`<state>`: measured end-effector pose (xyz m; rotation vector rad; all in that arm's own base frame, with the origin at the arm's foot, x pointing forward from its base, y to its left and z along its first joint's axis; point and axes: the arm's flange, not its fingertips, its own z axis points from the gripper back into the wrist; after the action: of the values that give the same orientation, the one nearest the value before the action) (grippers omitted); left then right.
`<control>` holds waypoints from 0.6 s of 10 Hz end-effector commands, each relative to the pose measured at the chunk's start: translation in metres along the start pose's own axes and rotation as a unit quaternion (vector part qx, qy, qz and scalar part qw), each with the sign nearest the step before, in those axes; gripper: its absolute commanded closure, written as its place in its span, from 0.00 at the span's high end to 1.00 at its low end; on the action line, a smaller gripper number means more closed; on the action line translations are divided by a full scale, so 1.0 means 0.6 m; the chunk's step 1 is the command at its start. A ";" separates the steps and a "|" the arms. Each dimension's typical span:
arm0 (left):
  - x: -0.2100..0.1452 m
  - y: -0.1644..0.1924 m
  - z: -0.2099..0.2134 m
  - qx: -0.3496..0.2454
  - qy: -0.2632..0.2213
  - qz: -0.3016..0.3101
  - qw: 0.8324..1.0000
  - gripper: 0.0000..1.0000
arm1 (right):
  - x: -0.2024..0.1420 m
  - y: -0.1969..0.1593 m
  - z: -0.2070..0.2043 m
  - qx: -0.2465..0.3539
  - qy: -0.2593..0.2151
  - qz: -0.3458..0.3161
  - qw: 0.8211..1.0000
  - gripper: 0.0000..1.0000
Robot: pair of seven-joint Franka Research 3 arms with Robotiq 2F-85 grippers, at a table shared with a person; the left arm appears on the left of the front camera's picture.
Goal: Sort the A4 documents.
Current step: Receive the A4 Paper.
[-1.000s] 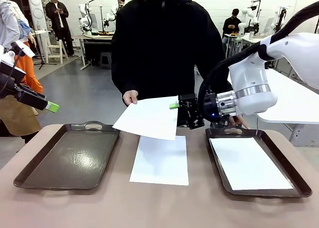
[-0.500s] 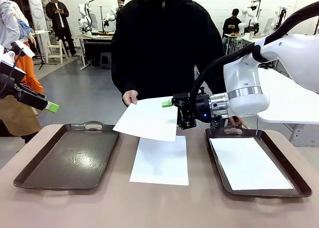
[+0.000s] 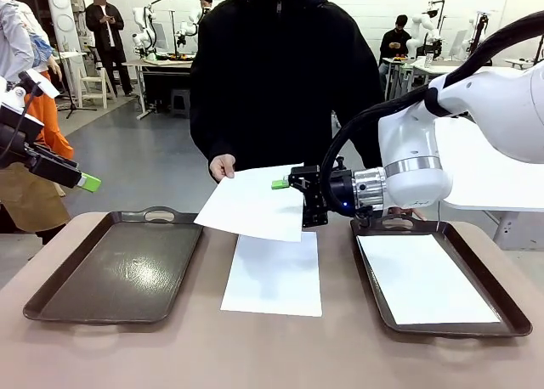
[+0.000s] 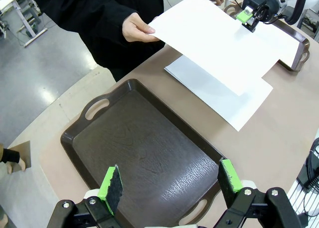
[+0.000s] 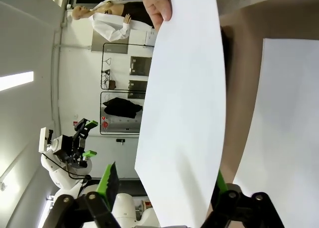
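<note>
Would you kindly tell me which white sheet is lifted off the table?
The raised sheet in the person's hand. The other two lie flat: the middle sheet on the bare tabletop, the third sheet in the right tray.

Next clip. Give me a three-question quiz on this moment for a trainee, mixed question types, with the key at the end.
1. True or false: the right claw has its fingers on either side of the A4 sheet that the person's hand holds out.
2. Which of these holds an A4 sheet? A) the left tray B) the right tray C) neither tray
3. How many A4 sheets show in the front view?
Key: 1 true; 2 B; 3 three.
</note>
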<state>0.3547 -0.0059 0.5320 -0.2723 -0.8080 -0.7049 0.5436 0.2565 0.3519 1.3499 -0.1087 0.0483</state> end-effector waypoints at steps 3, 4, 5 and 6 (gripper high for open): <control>-0.002 0.002 -0.001 -0.001 -0.001 0.001 1.000 1.00 | 0.013 -0.009 -0.014 0.020 -0.010 -0.002 1.000 0.44; -0.002 0.002 -0.001 -0.001 -0.001 0.001 1.000 1.00 | 0.015 -0.010 -0.012 0.023 -0.012 -0.004 1.000 0.40; -0.002 0.002 -0.001 -0.001 -0.001 0.001 1.000 1.00 | 0.015 -0.013 -0.012 0.026 -0.011 -0.007 1.000 0.44; -0.002 0.002 -0.001 -0.001 -0.001 0.001 1.000 1.00 | 0.019 -0.015 -0.009 0.028 -0.012 -0.009 0.999 0.21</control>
<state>0.3547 -0.0059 0.5320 -0.2723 -0.8080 -0.7049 0.5488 0.2565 0.3461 1.3655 -0.1037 0.0309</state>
